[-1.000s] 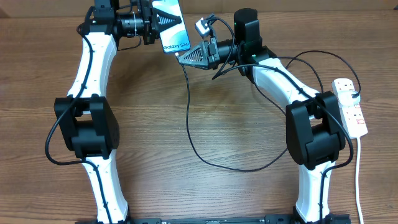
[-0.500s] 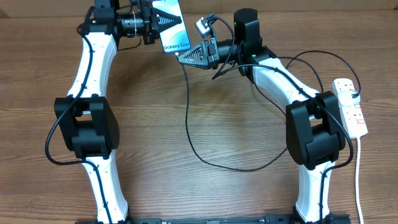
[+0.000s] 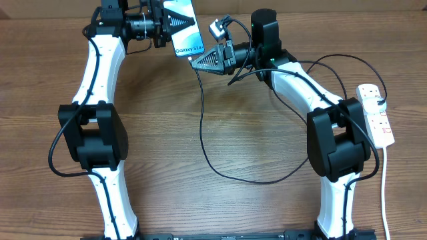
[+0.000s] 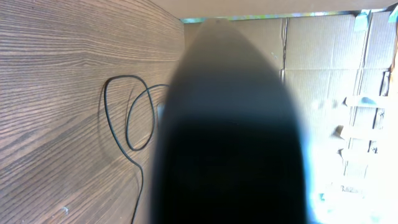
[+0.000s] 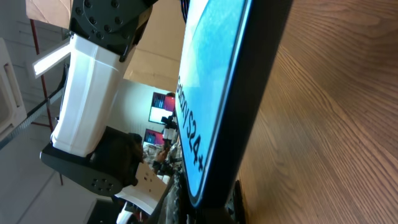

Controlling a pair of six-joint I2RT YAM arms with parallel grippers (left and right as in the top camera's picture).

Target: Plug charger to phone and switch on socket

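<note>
My left gripper [image 3: 172,24] is shut on the phone [image 3: 185,28] and holds it above the table's far edge, teal screen up, "Galaxy S24" text toward my right gripper [image 3: 198,62]. The right gripper's jaws are closed at the phone's lower end, where the charger cable [image 3: 203,133] starts; the plug tip is hidden. The cable loops over the table toward the white socket strip [image 3: 375,115] at the right edge. In the right wrist view the phone [image 5: 208,93] fills the middle. In the left wrist view its blurred dark body [image 4: 230,137] hides the fingers, with the cable [image 4: 107,118] beside it.
The socket's white cord [image 3: 385,193] runs down the right edge. Both arms' lower links stand at the table's front. The left arm's white link [image 5: 87,106] shows in the right wrist view. Cardboard walls [image 4: 323,50] stand behind the table.
</note>
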